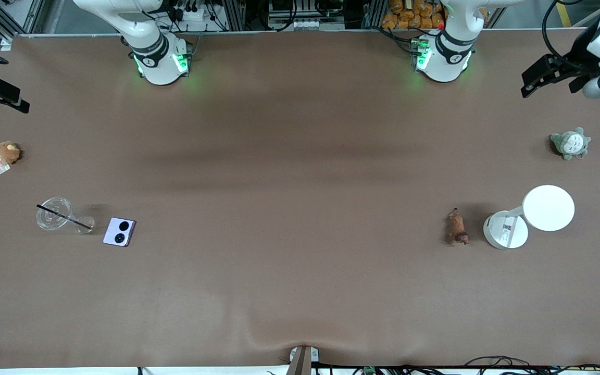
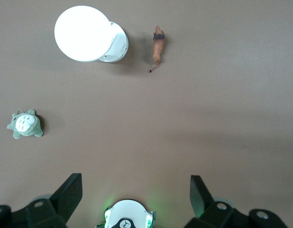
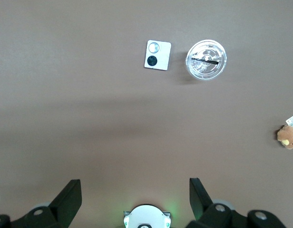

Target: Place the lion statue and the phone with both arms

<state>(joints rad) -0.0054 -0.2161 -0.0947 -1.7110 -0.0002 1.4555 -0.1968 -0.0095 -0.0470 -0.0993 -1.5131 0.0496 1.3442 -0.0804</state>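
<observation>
Fingers spread wide on both grippers, holding nothing. Left gripper (image 2: 132, 199) hangs at front view's upper right, w/ lion statue (image 1: 457, 227) below and left of it, long axis running top-to-bottom. Right gripper (image 3: 132, 199) sits upper left; phone (image 1: 119, 232) lies flat at lower left.

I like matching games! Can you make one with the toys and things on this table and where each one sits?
Things:
1. phone
2. lion
3. green plush
4. brown plush

Places:
A. beside the white lamp
B. beside the clear cup
C. right arm's end, farther from the front camera than the cup
D. left arm's end, farther from the front camera than the lamp

Pairs: 1-B, 2-A, 3-D, 4-C
</observation>
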